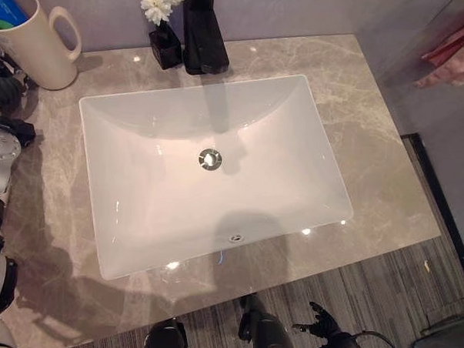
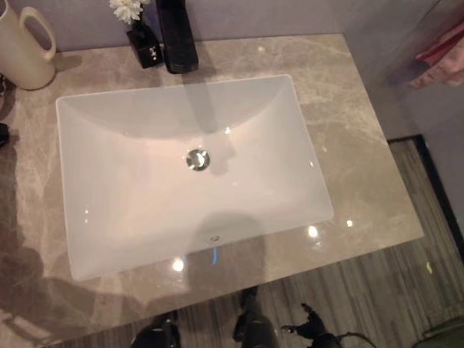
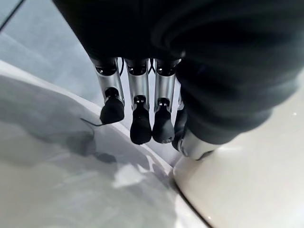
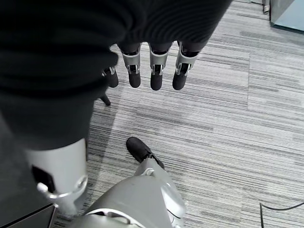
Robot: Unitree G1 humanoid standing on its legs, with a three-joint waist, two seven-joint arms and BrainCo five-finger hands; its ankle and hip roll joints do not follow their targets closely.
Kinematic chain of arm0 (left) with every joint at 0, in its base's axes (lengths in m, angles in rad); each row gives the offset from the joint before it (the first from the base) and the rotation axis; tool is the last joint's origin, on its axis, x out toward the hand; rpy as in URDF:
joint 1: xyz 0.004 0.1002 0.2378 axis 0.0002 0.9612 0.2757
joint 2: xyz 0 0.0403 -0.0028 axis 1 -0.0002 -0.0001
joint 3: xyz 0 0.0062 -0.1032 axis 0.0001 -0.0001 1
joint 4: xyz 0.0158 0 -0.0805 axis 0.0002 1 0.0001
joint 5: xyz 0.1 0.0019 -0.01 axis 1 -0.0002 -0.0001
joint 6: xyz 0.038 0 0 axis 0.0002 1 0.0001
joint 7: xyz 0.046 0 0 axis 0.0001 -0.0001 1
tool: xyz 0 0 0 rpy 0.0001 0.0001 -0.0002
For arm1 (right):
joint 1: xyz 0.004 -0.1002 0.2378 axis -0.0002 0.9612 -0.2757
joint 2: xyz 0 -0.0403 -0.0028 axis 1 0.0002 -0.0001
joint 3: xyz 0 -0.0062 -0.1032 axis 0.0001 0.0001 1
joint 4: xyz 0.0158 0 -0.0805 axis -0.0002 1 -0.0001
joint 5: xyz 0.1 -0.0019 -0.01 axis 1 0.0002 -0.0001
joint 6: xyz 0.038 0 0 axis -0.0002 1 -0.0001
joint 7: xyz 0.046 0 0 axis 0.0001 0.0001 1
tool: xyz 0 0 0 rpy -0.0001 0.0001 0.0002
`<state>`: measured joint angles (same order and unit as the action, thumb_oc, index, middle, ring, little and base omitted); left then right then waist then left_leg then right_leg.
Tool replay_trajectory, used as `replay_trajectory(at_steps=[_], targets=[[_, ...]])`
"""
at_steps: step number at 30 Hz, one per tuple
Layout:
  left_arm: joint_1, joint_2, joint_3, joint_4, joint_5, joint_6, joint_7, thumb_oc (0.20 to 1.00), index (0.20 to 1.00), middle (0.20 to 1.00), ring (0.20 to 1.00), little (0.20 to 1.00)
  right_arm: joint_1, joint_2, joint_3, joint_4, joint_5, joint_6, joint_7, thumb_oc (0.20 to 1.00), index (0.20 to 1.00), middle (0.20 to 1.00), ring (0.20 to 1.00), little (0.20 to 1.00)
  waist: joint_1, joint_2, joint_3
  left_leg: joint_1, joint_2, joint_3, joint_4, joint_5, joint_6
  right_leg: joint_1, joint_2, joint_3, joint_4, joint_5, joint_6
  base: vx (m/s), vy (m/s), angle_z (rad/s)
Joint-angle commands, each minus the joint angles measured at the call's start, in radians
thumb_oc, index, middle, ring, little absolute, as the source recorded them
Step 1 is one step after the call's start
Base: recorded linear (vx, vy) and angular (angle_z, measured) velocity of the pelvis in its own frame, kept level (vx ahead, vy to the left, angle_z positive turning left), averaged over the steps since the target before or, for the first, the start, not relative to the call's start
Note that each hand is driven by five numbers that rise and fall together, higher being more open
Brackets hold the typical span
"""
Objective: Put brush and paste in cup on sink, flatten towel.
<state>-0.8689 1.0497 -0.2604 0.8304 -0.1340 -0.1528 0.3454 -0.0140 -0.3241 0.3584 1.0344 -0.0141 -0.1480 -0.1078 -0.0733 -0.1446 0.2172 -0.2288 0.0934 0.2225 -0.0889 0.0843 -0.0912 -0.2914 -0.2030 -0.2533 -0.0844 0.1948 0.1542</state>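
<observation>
1. Far left: cup (image 1: 33,46) stands on the counter (image 1: 372,149) by the back wall, w/ a blue-green item (image 1: 8,12) poking out the top. Looks like the paste, can't be sure; brush not made out.
2. Left hand (image 3: 142,114) is right by the cup: fingers curled, nearly closed, tips hanging just over the counter, holding nothing. Cream wall of the cup sits next to the thumb side; whether it's touching I can't tell.
3. Middle: sink (image 1: 297,92) is bare apart from the drain (image 1: 210,159); black tap (image 1: 203,34) and small vase w/ white flowers (image 1: 161,5) behind it.
4. Right: pink towel (image 1: 461,53) hangs bunched by the wall, well apart from the counter.
5. Low right: right hand (image 4: 152,71) hangs down over the striped floor (image 4: 228,123), fingers straight, loose, empty.
6. Judgement: cup step looks done or nearly so; towel is the step left. Next move prob. calls for lifting the right arm up and across to the towel, then spreading it flat w/ open fingers.
</observation>
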Motion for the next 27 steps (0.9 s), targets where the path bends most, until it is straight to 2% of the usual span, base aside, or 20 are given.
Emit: replay_trajectory(at_steps=[1,27], targets=[[-0.058,-0.066,-0.051,0.045,0.067,-0.022,0.015,0.200,0.200,0.200,0.200,0.200,-0.048,-0.024,0.021,-0.012,0.015,-0.014,-0.013,1.000,1.000,1.000,1.000,1.000,-0.024,0.030,0.035,-0.030,-0.016,-0.033,0.002,0.012,0.036,0.078,-0.054,-0.003,0.018,0.121,0.099,0.00,0.000,0.00],[-0.110,-0.122,-0.095,0.101,0.081,-0.030,0.017,0.200,0.200,0.200,0.200,0.200,-0.035,-0.027,0.030,-0.023,0.019,-0.030,-0.019,1.000,1.000,1.000,1.000,1.000,-0.047,0.016,0.034,-0.051,0.015,-0.011,0.002,0.027,0.021,0.031,-0.024,0.031,-0.003,0.107,0.089,-0.01,-0.016,-0.04]])
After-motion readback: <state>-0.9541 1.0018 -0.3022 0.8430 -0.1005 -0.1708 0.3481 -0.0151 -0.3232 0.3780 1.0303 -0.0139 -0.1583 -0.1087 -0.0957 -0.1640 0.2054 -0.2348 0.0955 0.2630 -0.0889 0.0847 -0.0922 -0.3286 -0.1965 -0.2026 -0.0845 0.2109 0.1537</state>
